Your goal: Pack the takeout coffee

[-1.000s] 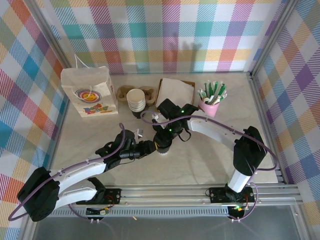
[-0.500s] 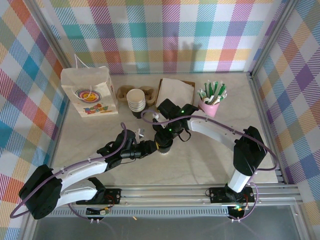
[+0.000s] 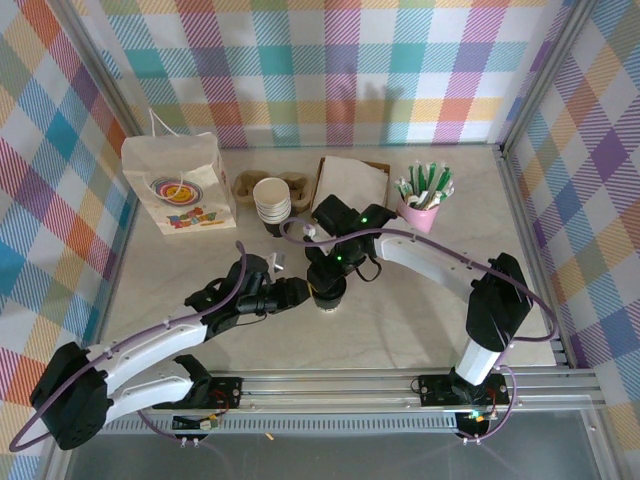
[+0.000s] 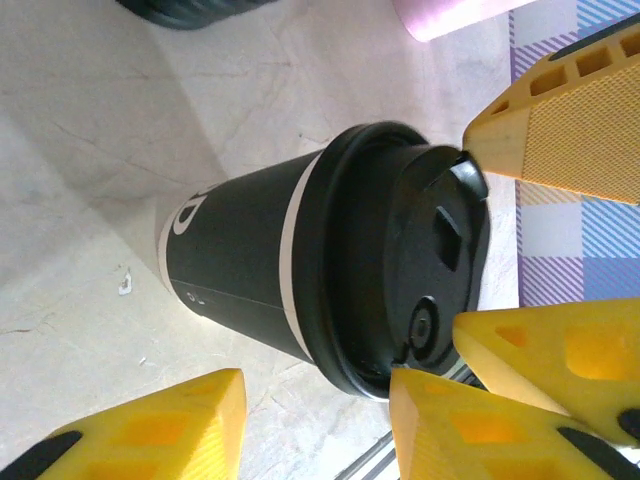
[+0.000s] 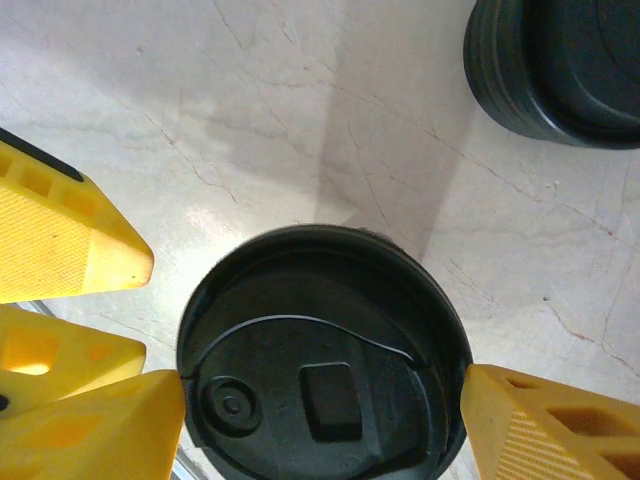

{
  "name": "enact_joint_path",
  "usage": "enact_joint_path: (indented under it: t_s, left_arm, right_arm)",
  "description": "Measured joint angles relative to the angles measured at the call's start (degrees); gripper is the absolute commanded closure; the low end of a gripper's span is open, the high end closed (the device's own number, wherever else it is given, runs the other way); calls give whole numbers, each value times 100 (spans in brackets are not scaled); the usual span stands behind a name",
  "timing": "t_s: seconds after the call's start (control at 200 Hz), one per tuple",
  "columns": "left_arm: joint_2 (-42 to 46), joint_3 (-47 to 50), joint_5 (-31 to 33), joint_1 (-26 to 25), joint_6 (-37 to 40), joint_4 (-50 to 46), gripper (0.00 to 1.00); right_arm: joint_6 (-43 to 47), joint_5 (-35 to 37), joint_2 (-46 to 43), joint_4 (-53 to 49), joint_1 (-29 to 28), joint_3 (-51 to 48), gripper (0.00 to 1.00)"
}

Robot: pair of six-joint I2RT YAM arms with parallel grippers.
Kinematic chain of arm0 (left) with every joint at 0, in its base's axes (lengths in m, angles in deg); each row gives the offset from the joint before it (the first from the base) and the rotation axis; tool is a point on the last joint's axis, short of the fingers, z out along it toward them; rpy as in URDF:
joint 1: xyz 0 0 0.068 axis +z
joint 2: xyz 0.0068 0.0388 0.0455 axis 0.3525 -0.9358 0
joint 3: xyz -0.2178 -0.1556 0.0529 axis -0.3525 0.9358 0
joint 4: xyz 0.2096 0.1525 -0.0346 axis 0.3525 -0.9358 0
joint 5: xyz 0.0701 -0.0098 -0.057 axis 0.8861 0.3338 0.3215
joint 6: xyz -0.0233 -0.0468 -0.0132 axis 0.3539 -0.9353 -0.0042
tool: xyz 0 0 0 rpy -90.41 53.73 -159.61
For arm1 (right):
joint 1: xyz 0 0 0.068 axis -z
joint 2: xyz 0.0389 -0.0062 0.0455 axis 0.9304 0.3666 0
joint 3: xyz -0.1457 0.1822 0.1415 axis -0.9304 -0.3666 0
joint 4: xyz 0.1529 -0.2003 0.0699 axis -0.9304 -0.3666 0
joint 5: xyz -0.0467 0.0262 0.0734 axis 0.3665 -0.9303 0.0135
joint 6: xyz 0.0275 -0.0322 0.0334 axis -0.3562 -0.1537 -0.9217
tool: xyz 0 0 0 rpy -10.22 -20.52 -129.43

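Takeout coffee (image 3: 328, 290) is standing upright mid-table, lid on, with both arms crowded around it. Your right gripper (image 5: 325, 400) looks part open just over the lid, a finger to each side. Your left gripper (image 4: 315, 380) is part open at the lid's edge, gripping nothing. I'd call this the pickup step. Next you'd want a grip on the cup and a level lift, then a carry to the white paper bag (image 3: 180, 185) at far left. Pale marble table (image 3: 430, 320), plaid walls (image 3: 330, 60).
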Motion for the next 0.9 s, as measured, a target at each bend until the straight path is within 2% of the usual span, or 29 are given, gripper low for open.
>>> enact_joint_path:
  t_s: [0.225,0.4,0.57,0.715,0.9]
  left_arm:
    - [1016,-245,544,11,365,-1193,59]
    - [2332,-442,1954,66,396,-2706,55]
    - [3333,-645,3410,127,35,-4201,54]
    - [3523,-789,4144,140,-201,-5134,54]
    - [3342,-894,4437,140,-297,-5613,54]
  right_arm:
    - [192,44,2,-39,-2,28,22]
    - [378,179,0,-35,-48,28,13]
    - [525,286,0,-35,-111,28,13]
    - [623,374,0,-28,-212,9,14]
    - [704,522,0,-17,-323,-116,18]
